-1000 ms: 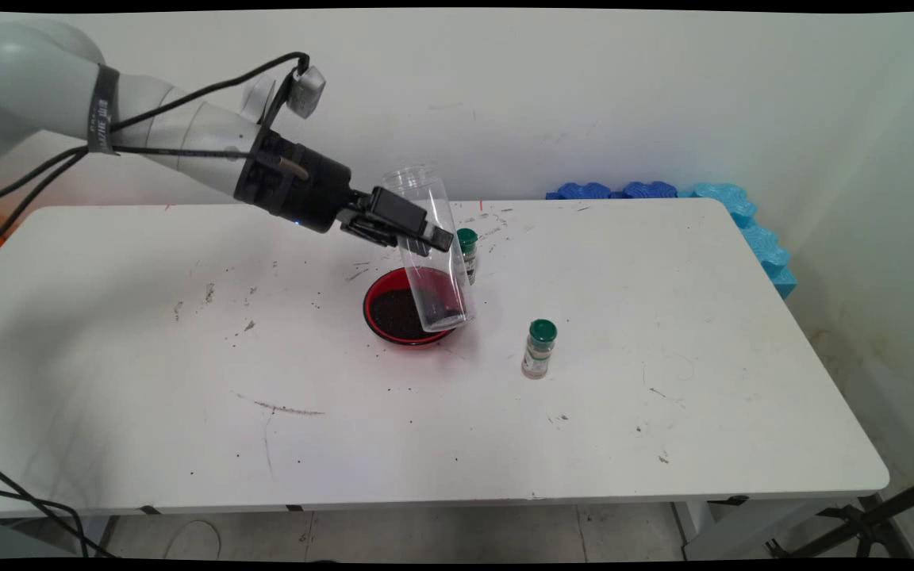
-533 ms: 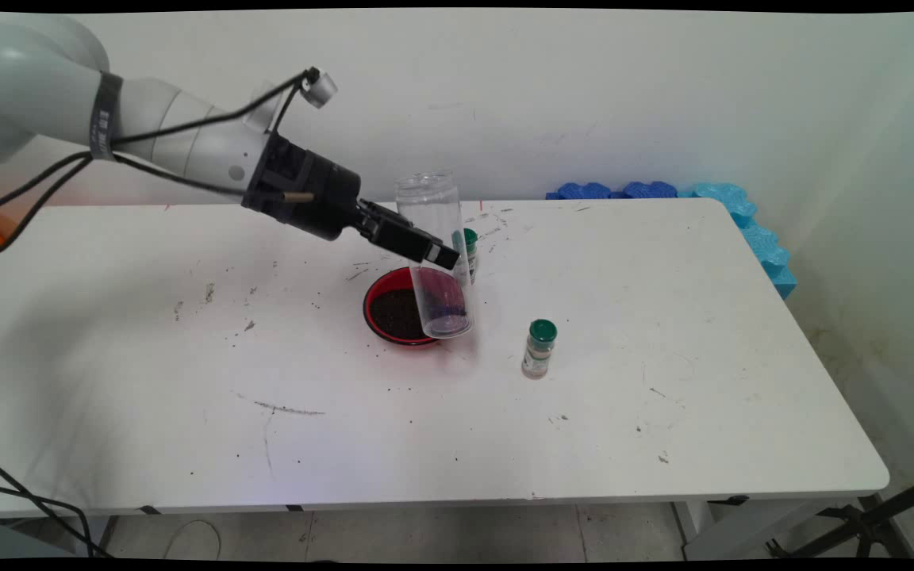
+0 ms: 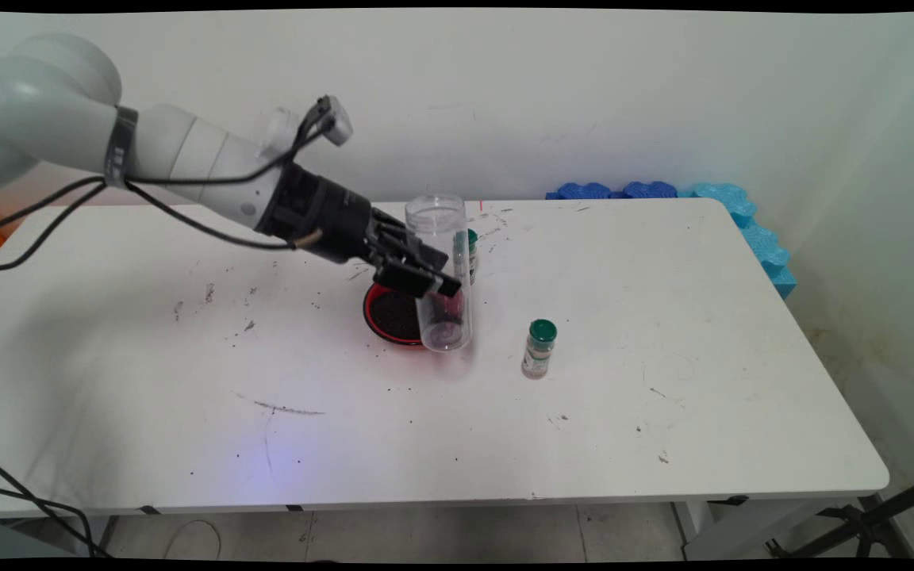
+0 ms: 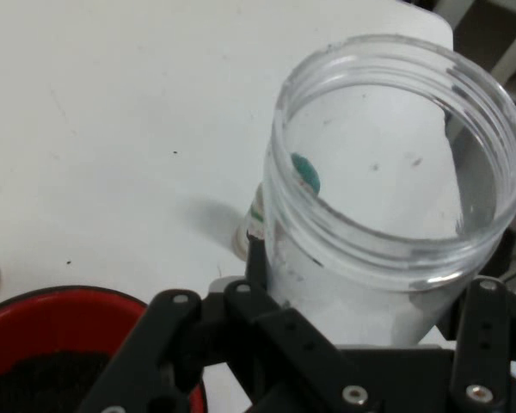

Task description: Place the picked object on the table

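Upright now, the clear plastic jar [image 3: 443, 270] [image 4: 387, 181] sits clamped in the black hand [image 3: 417, 274] [image 4: 327, 344], its base at the right edge of the red bowl [image 3: 390, 316] [image 4: 43, 344] of dark grains. Just behind the jar stands one green-capped spice bottle [image 3: 469, 252], another [image 3: 539, 349] to its right on the white desk [image 3: 663, 333].

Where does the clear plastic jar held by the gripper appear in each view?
Main view: clear plastic jar upright at table centre, just right of the red bowl.
Hand view: jar fills the upper right, mouth towards the camera.
Shared landmark: the red bowl, lower left there.
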{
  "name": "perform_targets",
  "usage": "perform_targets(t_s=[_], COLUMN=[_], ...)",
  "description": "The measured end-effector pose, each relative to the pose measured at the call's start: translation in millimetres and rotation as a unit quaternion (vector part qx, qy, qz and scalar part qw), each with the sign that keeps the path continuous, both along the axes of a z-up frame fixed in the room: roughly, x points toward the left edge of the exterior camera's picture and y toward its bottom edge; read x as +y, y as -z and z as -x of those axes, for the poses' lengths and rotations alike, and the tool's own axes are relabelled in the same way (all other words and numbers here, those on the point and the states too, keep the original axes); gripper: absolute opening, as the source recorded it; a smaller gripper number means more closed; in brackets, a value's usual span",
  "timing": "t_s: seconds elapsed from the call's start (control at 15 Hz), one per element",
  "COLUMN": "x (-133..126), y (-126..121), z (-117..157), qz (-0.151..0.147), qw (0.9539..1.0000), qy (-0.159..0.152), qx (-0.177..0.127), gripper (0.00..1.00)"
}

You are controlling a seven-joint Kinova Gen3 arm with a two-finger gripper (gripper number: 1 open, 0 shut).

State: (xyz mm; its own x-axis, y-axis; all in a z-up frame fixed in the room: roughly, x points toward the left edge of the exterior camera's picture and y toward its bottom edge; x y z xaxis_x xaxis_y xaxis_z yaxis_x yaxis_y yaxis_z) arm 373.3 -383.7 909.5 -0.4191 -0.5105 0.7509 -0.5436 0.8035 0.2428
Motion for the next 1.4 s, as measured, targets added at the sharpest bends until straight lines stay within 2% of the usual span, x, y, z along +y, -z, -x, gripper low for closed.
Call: perform_targets(t_s=[0.27,0.53,1.4], x=[7.4,12.9,25.4], y=[12.3,24.2,70.4], z=[8.4,13.6,26.3], qz=[0.025,0.036,0.039], qw=[0.9991,0.9979,0.9957], qy=[0.025,0.038,0.057], qx=[-0.025,-0.039,-0.062], gripper=[0.0,0.0,0.0])
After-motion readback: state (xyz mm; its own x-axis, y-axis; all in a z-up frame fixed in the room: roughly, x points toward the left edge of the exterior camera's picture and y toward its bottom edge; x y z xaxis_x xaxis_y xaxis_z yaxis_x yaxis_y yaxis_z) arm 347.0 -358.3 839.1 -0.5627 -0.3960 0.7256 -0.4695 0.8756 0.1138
